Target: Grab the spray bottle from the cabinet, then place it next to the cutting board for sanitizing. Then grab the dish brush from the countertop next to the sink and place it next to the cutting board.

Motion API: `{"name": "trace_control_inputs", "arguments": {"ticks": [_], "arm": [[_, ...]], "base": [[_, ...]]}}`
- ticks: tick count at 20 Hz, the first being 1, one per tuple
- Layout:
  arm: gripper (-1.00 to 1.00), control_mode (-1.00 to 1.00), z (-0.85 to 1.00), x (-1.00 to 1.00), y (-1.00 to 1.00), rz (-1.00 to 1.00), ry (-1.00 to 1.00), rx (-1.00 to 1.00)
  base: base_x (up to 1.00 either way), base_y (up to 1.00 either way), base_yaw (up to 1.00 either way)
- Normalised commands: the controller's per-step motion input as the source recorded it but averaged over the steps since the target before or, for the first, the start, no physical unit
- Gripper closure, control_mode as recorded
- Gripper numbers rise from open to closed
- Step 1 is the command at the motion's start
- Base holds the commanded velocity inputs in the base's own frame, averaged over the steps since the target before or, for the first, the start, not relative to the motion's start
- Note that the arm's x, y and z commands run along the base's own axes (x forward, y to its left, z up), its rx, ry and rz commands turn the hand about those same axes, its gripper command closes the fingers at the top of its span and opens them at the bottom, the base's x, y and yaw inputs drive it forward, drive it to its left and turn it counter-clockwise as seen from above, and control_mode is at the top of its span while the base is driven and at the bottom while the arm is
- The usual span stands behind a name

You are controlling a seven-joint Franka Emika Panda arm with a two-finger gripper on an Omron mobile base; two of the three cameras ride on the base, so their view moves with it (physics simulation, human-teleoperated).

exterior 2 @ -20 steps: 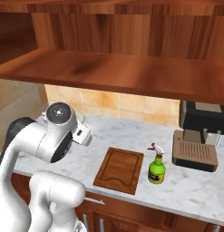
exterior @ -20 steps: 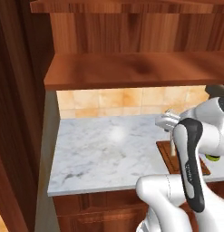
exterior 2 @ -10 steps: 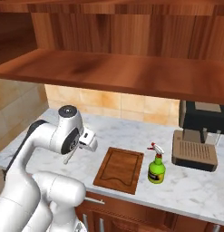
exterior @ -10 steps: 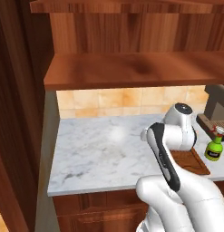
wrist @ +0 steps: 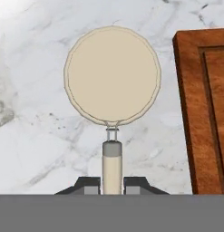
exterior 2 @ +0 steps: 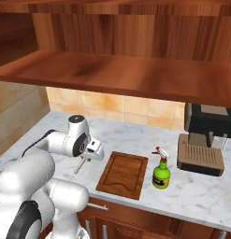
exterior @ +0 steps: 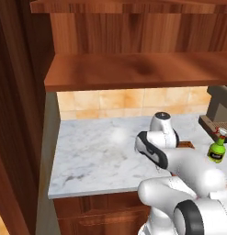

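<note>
My gripper [wrist: 112, 186] is shut on the thin handle of the pale cream dish brush [wrist: 112, 74]. The brush's round flat head points at the white marble countertop [wrist: 36, 136]. In the right base view the gripper [exterior 2: 89, 155] hangs low over the countertop [exterior 2: 201, 196], and the dish brush [exterior 2: 80, 165] slants down from it, just left of the dark brown cutting board [exterior 2: 124, 173]. The green spray bottle [exterior 2: 161, 172] stands upright on the board's right side. The cabinet shelf [exterior 2: 112, 74] spans above. The sink is out of view.
A dark coffee machine [exterior 2: 203, 140] stands at the back right, behind the spray bottle [exterior: 217, 150]. My white arm [exterior: 161, 147] folds low over the countertop [exterior: 96, 151]. A tall dark wooden unit [exterior: 18, 114] borders the counter on the left.
The arm has folded down and forward, and the hand with the dish brush has sunk toward the counter left of the cutting board. The spray bottle and board have not moved.
</note>
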Motion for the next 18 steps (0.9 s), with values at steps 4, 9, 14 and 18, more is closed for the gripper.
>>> {"name": "trace_control_inputs", "arguments": {"ticks": [4,9,14,18], "arm": [[1.00,-1.00,-0.51,0.26,-0.14,0.07,0.20,0.00],[1.00,-1.00,-0.53,0.27,-0.12,0.07,0.21,0.00],[1.00,-1.00,-0.46,0.28,-0.01,0.06,0.15,0.00],[-1.00,-1.00,-0.27,0.17,0.00,0.02,0.04,0.00]], "base": [[0.00,0.00,0.00],[0.00,0.00,0.00],[0.00,0.00,0.00],[0.00,0.00,0.00]]}}
